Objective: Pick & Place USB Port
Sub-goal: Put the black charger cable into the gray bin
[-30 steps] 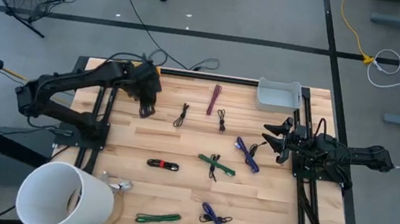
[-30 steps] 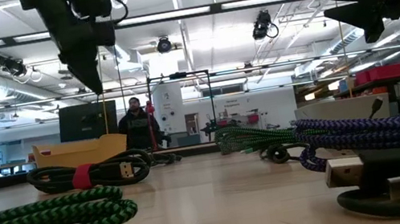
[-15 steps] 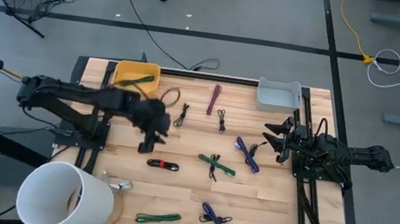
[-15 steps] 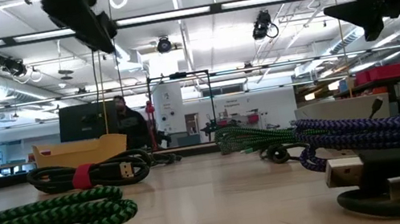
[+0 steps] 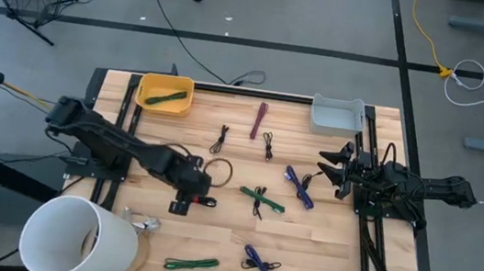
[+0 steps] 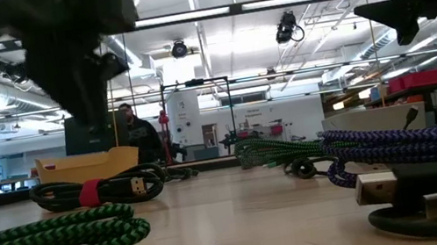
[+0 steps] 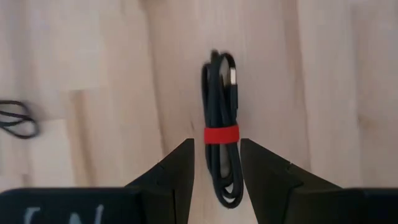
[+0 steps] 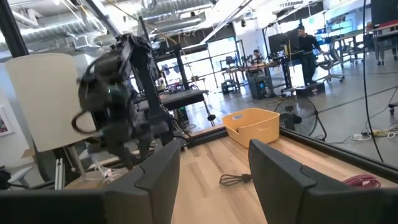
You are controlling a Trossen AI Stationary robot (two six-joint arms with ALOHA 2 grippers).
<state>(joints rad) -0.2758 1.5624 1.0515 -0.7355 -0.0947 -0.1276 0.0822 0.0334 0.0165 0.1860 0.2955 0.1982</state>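
High view first: I count nine cable bundles. Eight lie on the counter (image 5: 320, 256): a black one with a red band (image 5: 198, 200), two small black ones (image 5: 221, 139) near the far edge, a maroon one (image 5: 260, 120), a green-and-black one (image 5: 261, 199), two purple ones (image 5: 299, 187), and a green one (image 5: 190, 263) at the near edge. The ninth, also green, lies inside the yellow bin (image 5: 165, 92). I also see one grey bin (image 5: 337, 116) at the far right corner and one white bucket (image 5: 79, 240) at the near left corner.

My left claw (image 5: 184, 201) is stretched out over the middle of the counter, right at the banded cable's left end. In my left wrist view that cable (image 7: 221, 152) lies straight ahead, its length running away from me, with its near end and the red band sitting between my two fingers (image 7: 180, 171). The fingers are spread, one on each side of the bundle, and I cannot see either one touching it. The cable lies flat on the wood.

My right claw (image 5: 330, 170) waits above the right side of the counter, near the closer purple bundle, fingers spread and pinching nothing.

Low view shows a person (image 6: 143, 138) standing in the room beyond the counter.
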